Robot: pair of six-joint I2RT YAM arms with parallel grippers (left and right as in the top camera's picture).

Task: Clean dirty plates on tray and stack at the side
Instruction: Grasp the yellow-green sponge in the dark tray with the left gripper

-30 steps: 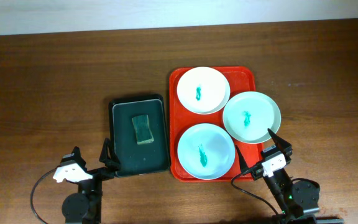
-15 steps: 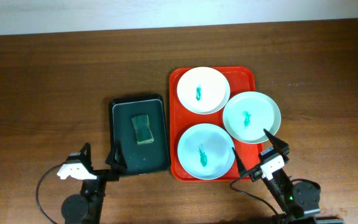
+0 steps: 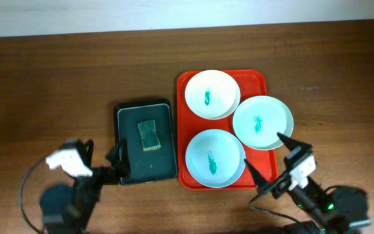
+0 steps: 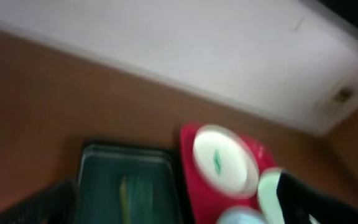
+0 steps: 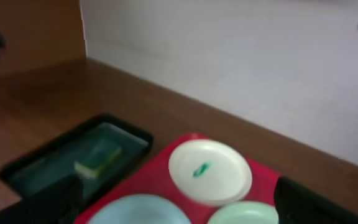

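Three plates lie on the red tray [image 3: 255, 81], each with a teal smear: a white plate [image 3: 212, 94] at the back, a mint plate [image 3: 263, 122] overhanging the right rim, and a pale blue plate [image 3: 215, 158] in front. My left gripper [image 3: 102, 153] is open and empty by the dark tray's front left corner. My right gripper [image 3: 269, 157] is open and empty over the red tray's front right corner. The right wrist view shows the white plate [image 5: 210, 171], the blue plate [image 5: 138, 210] and the mint plate [image 5: 247, 213]. The left wrist view is blurred, with the white plate [image 4: 224, 160] visible.
A smaller dark tray [image 3: 164, 162] holding a sponge [image 3: 149, 134] stands just left of the red tray. It also shows in the right wrist view [image 5: 42, 168]. Brown table surface extends left, right and behind. A pale wall runs along the back.
Both arms have moved: the left gripper shifted left and up, the right gripper rose. The plates and trays have not moved.
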